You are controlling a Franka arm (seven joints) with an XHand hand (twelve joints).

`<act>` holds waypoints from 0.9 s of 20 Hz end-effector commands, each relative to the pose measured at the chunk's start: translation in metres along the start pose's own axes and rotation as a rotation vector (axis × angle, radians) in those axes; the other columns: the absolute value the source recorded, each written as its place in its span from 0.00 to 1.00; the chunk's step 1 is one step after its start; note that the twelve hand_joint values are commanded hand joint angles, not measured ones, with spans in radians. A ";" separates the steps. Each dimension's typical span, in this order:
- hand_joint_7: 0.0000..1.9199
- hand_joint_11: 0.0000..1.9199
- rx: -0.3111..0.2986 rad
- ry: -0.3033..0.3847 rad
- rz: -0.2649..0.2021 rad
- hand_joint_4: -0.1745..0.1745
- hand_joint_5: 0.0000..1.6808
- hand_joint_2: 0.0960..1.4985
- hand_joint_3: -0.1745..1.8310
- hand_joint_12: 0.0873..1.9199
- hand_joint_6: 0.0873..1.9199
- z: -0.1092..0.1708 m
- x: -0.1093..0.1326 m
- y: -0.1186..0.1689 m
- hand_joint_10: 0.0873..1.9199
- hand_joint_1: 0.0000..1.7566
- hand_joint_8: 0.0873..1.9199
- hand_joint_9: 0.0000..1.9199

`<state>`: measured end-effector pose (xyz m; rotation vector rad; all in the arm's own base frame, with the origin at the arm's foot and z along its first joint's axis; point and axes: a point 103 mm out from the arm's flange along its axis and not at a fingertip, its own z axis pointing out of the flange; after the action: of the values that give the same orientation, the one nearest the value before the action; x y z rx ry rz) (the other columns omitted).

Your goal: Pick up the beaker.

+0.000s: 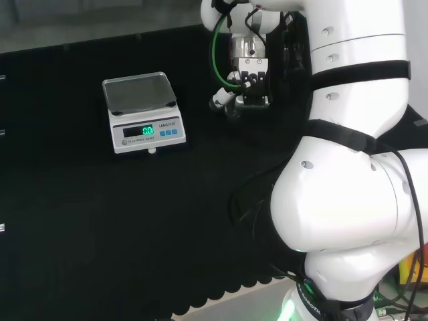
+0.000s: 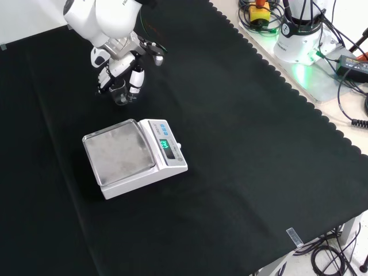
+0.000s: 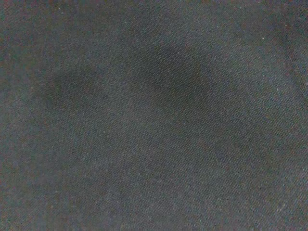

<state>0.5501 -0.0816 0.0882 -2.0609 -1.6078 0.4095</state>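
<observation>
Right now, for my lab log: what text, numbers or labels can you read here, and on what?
Scale display: green lit digits, too small to read with certainty.
Scale front panel: small print beside the blue buttons, blurred, unreadable.
Arm link: dark lettering cut off at the front view's top edge, unreadable.

The desk [image 2: 241, 149] was covered with black cloth [image 1: 100, 234]. A white scale [image 2: 134, 156] sat directly on the cloth. A clear beaker [image 2: 119, 95] stood near the scale, beyond its far side in the front view.
</observation>
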 end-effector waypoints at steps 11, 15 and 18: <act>0.37 0.69 -0.190 -0.020 0.067 0.00 0.35 0.77 0.00 0.39 0.06 -0.016 0.001 -0.012 0.23 0.64 0.41 0.60; 0.45 0.71 -0.204 -0.028 0.065 0.00 0.35 0.76 0.00 0.38 0.30 -0.022 0.005 -0.013 0.23 0.68 0.42 0.64; 0.48 0.71 -0.195 -0.024 0.055 0.00 0.35 0.76 0.00 0.39 0.37 -0.029 0.009 -0.015 0.26 0.69 0.45 0.65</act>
<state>0.5522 -0.0795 0.1144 -2.2633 -1.6590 0.3024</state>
